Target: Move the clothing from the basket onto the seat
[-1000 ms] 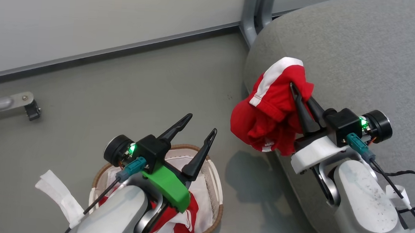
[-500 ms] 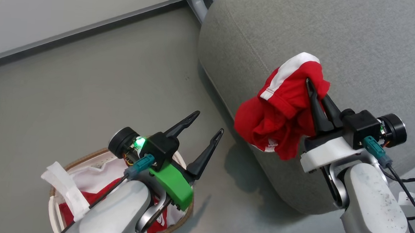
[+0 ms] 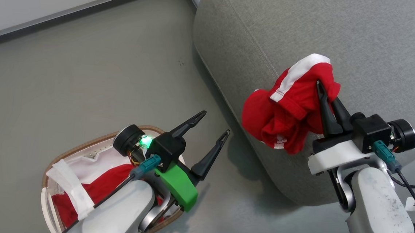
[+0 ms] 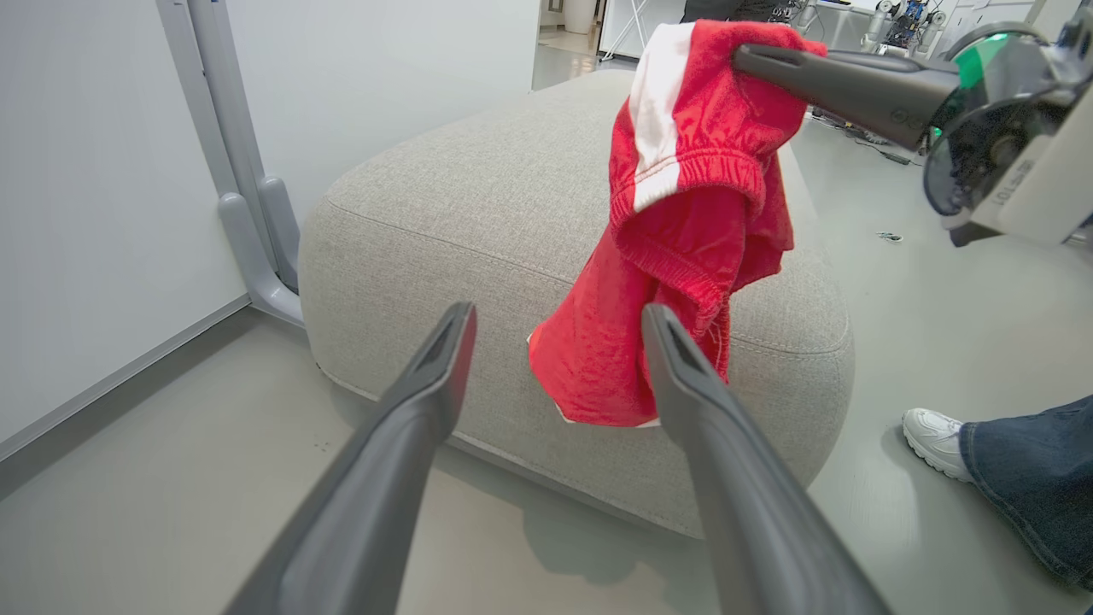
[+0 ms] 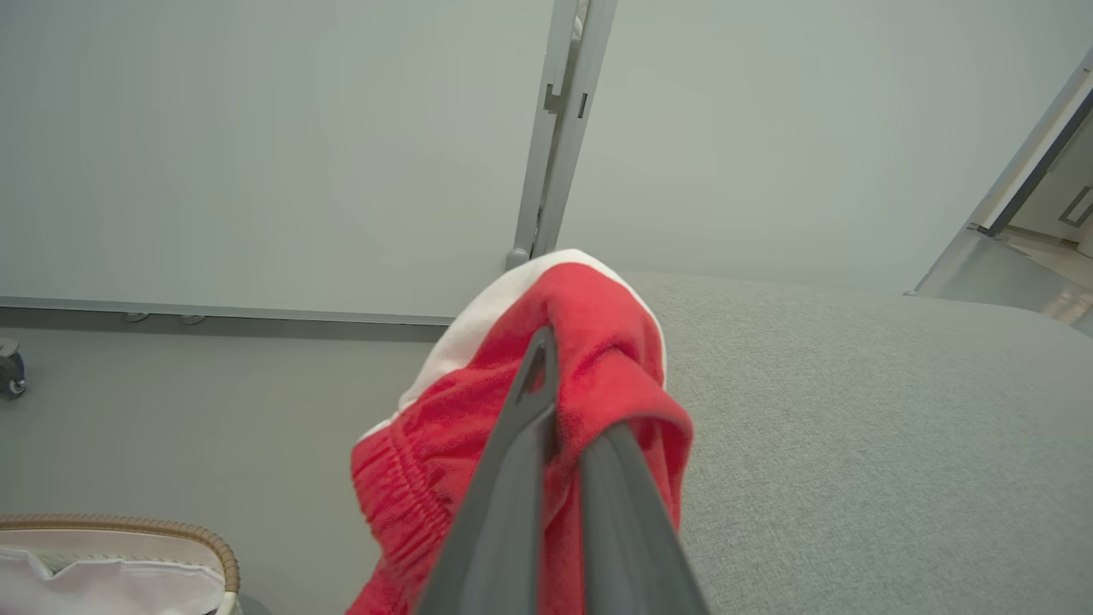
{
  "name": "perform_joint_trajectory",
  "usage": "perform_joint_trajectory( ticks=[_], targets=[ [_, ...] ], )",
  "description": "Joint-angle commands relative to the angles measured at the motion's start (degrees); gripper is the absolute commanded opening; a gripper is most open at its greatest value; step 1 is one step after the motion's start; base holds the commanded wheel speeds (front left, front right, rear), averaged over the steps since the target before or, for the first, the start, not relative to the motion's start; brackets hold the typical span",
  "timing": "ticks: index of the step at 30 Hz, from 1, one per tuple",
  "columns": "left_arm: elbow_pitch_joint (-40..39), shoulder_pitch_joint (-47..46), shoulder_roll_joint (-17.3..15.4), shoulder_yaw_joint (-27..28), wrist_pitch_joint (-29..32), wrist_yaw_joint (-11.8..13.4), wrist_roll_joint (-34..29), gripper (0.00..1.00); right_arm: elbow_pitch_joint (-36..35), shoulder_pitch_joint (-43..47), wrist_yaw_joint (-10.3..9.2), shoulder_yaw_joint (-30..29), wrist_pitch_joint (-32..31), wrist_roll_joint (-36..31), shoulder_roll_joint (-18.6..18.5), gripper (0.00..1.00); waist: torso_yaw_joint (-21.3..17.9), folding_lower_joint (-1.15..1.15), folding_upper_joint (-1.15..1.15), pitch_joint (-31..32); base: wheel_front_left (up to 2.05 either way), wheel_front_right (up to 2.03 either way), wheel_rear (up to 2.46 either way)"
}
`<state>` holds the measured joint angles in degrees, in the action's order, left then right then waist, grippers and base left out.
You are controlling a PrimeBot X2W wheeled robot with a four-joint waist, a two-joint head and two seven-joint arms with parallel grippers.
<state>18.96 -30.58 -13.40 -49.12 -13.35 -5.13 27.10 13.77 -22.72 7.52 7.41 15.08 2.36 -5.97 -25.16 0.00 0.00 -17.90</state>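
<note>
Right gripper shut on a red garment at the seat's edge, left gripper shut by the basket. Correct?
No: the left gripper is open and empty, per the head view. Rest holds: right gripper shut on the red garment at the edge of the seat, left one by the basket.

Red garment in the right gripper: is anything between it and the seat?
Nothing visible is. The red garment hangs from the shut right gripper at the edge of the seat, whose grey top beside it is bare.
</note>
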Motion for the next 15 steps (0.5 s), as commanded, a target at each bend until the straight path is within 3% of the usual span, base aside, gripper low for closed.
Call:
perform_joint_trajectory(
  ticks=[1,8,15],
  targets=[
    [-0.3,-1.0,-0.3,-0.2,0.1,-0.3,-0.5,1.00,-0.1,0.1,-0.06,-0.2,0.1,-0.4,-0.1,0.00,0.9,0.00,0.00,-0.8,0.00,0.00,0.00],
    [-2.2,-1.5,-0.7,-0.9,0.4,-0.2,-1.1,1.00,0.1,-6.7,-0.07,-1.3,0.1,-1.7,-2.7,0.00,3.1,0.00,0.00,-3.3,0.00,0.00,0.00],
    [-5.1,-3.1,-1.1,-1.8,1.5,0.1,-1.9,1.00,4.4,-20.7,-0.07,-3.1,0.1,-2.3,-10.5,0.00,6.7,0.00,0.00,-7.6,0.00,0.00,0.00]
  ],
)
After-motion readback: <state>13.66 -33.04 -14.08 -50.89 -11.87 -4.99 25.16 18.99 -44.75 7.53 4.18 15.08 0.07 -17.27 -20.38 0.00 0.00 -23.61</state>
